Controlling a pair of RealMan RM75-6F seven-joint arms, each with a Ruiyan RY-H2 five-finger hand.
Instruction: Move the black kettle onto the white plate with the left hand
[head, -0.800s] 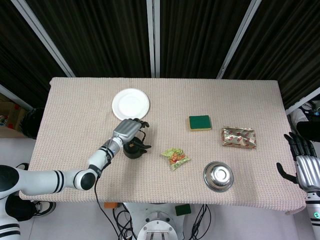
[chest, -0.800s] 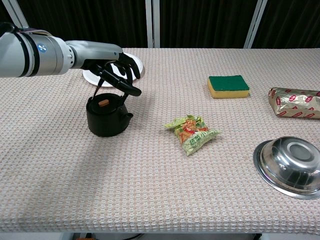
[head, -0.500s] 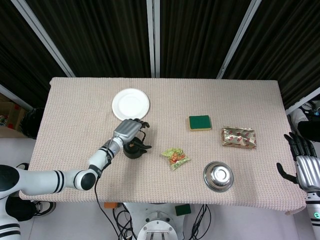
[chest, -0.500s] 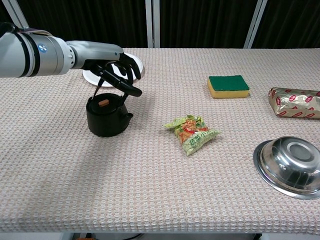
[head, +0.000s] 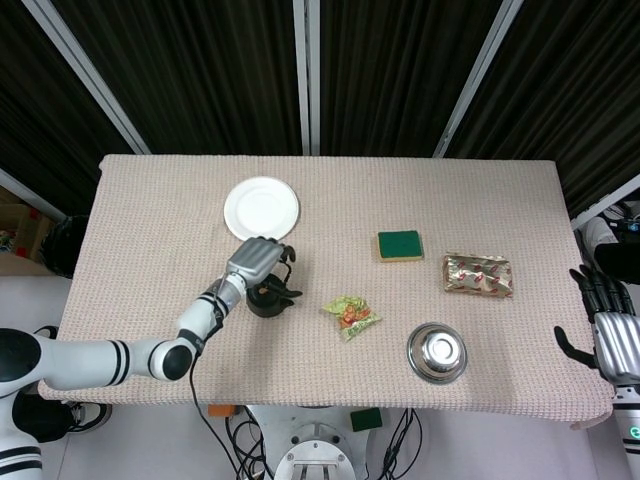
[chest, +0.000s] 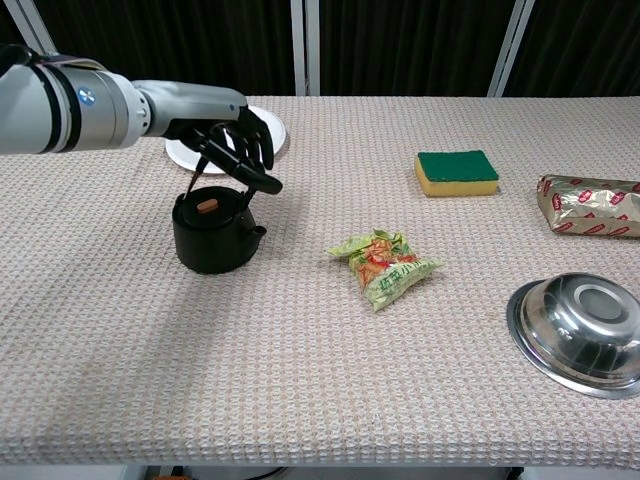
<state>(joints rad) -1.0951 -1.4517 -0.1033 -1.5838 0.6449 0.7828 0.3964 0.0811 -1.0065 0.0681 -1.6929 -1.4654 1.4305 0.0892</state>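
Black round kettle (chest: 213, 233) with an orange knob on its lid and a thin upright wire handle, standing on the beige woven counter (chest: 300, 380) directly beneath the left hand (chest: 232, 140). Left hand over the top of the handle, dark fingers (chest: 258, 182) curled down around the wire; whether actually clamped on the handle or only hooked beside it, cannot tell from either view. Seen from the head view, kettle (head: 265, 299) partly hidden under the same hand (head: 256, 262), base on the cloth.

White round plate (chest: 180, 152) just beyond the left hand, on its far side, partly hidden by the forearm in the chest view, fully visible in the head view (head: 261, 208). Kettle not on it, set apart on the near side.

Off to the right of the left hand: crumpled green and orange snack packet (chest: 383, 265) near the kettle, then green-topped yellow sponge (chest: 456, 172) farther back, shiny steel bowl (chest: 580, 334) at the near right, and gold and red foil packet (chest: 590, 205) at the far right edge.

Right hand (head: 610, 330) well apart from everything, hanging past the right end of the counter in the head view, fingers apart and straight, holding nothing.
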